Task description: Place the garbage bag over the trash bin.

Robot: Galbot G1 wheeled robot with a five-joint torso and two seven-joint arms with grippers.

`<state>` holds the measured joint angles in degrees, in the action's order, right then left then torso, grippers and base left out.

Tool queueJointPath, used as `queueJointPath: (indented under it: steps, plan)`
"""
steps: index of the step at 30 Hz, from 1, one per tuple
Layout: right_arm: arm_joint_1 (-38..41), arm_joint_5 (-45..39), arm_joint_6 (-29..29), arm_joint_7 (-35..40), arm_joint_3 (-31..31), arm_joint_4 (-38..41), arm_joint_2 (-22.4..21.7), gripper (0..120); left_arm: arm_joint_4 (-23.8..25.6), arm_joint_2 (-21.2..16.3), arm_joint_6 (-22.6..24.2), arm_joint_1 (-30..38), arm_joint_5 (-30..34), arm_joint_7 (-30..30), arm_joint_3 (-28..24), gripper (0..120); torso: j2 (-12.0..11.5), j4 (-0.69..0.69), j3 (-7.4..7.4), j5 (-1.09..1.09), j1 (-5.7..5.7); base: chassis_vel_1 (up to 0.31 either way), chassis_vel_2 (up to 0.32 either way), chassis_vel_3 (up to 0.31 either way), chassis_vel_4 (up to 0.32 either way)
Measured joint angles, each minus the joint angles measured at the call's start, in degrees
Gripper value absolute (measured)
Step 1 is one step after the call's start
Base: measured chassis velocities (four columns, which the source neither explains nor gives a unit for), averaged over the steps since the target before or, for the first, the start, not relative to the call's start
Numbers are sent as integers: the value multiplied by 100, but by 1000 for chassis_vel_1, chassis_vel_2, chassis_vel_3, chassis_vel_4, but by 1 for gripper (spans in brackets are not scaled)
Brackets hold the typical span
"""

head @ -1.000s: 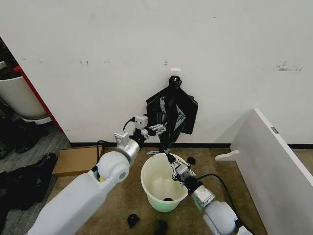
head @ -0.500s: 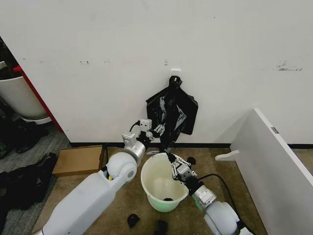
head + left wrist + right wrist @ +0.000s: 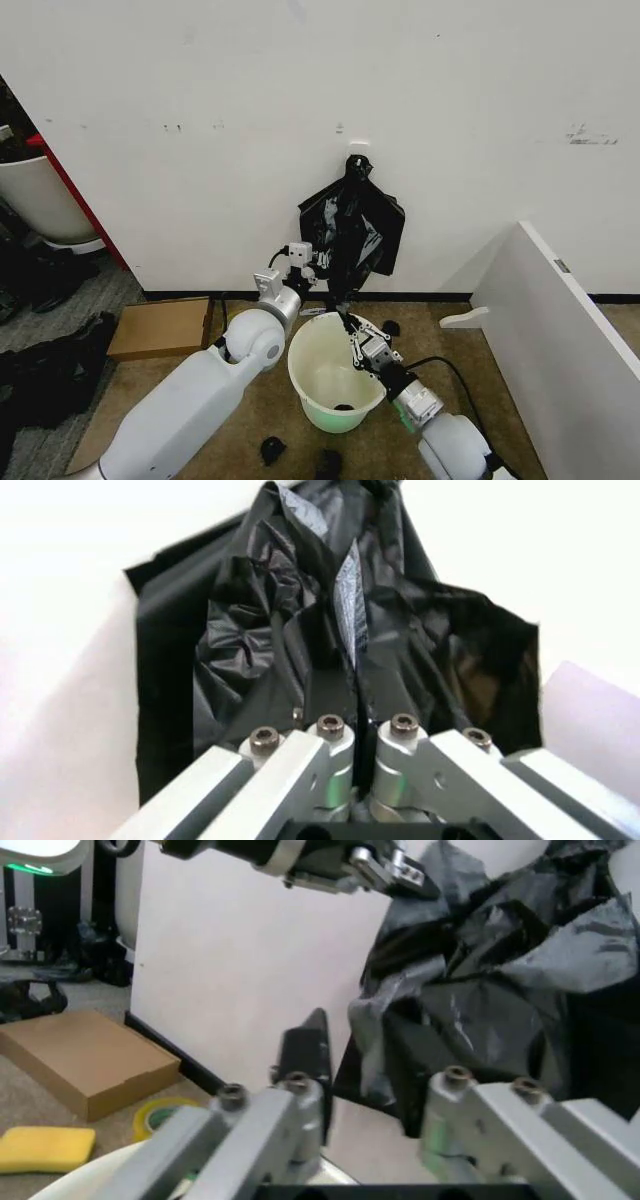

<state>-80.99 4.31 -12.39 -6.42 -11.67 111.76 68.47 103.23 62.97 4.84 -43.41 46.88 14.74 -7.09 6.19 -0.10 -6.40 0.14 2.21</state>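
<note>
We are at the fetching step: the garbage bag (image 3: 352, 228) hangs flat against the white wall from a hook (image 3: 359, 148), above and behind the trash bin (image 3: 333, 372), which stands bare on the brown floor with no liner on it yet. Our left gripper (image 3: 318, 270) reaches up to the bag's lower left edge, and in the left wrist view its fingers (image 3: 335, 751) look pressed together on a fold of the black plastic (image 3: 340, 637), so we judge the bag pinched there. Our right gripper (image 3: 352, 333) sits over the bin's far rim, at the bag's lowest corner, with its fingers (image 3: 290, 1117) just starting to open and the bag's lower plastic still between them. Next, we judge, the bag must come off the hook, and the right gripper needs a second hold on the plastic so the mouth can be opened wide and drawn down around the bin's rim.
</note>
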Motion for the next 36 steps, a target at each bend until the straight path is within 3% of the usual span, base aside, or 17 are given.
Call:
queueJointPath:
  steps: [9,11,17,22,36]
  plan:
    - [-429,-437,109,73,-248,253,-58,55,-84,42,-61,47,140,106,123,0,0,-1,0,1,0,0,0,0,0]
    - [-438,-463,118,82,-258,260,-59,57,-83,42,-62,46,141,109,126,0,0,-1,0,0,0,0,0,0,0]
    - [-382,-1190,444,337,-361,360,-70,86,-13,41,-64,-3,140,138,163,0,0,-1,0,0,0,0,0,0,0]
    - [-159,-2139,853,554,-272,421,-49,98,63,11,-61,-57,132,139,155,0,0,0,0,1,0,0,0,0,0]
    - [1005,-4349,1680,956,-213,58,126,100,102,-26,-48,-83,127,145,142,0,0,0,0,0,0,0,0,0,0]
